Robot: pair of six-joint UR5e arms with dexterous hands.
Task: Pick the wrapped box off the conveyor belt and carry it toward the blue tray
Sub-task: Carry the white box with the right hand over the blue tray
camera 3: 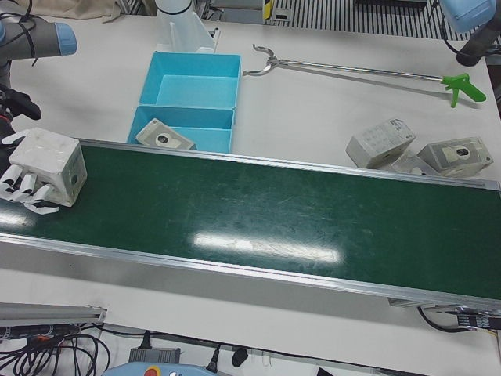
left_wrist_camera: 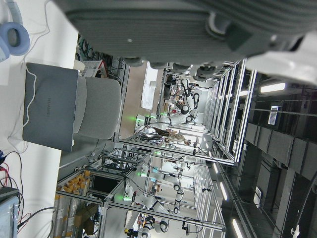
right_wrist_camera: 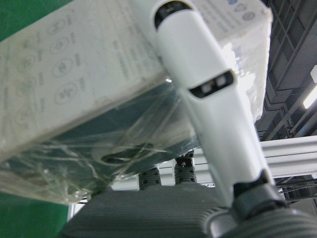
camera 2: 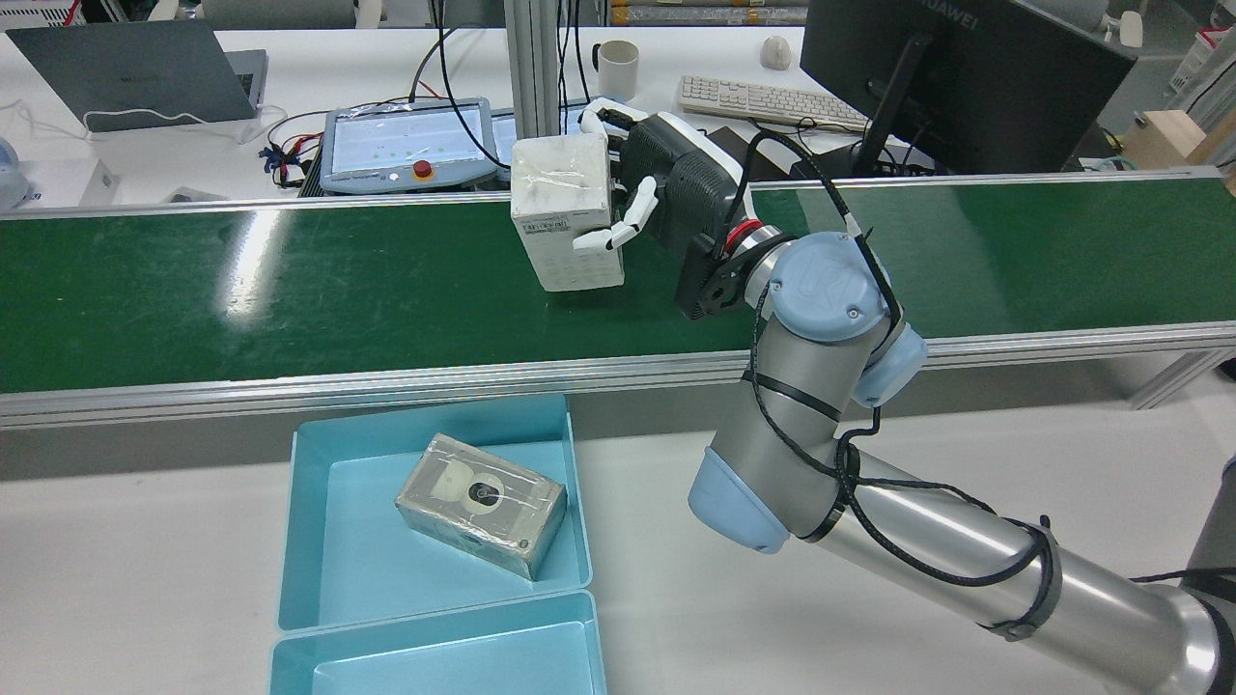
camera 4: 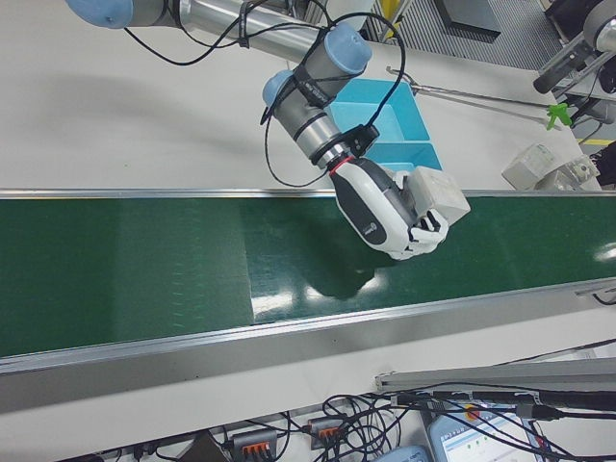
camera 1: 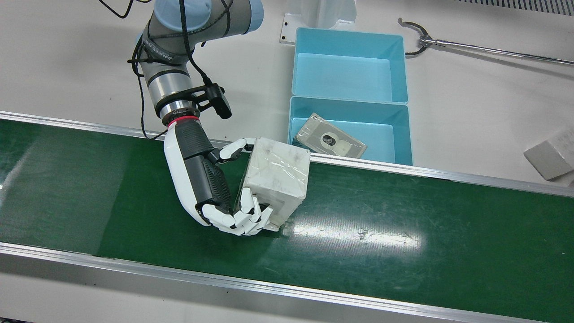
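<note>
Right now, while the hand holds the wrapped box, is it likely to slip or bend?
The box looks stiff: its edges stay straight in the right hand. The glossy, wrinkled film may be slippery under the fingers. It is probably light, being held from the sides only.

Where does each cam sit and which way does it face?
Front view: overhead, operators' side; right robot hand gripping wrapped box on conveyor belt.
Rear view: high behind the robot; right arm, box, blue tray.
Left-front view: belt's left half; robot hand at frame edge.
Right-front view: belt's right half; right arm, box.
Left hand view: sideways, faces the lab; own palm only.
Right hand view: sideways, own finger against the box.
Shared: front and rear both show tray and box.
</note>
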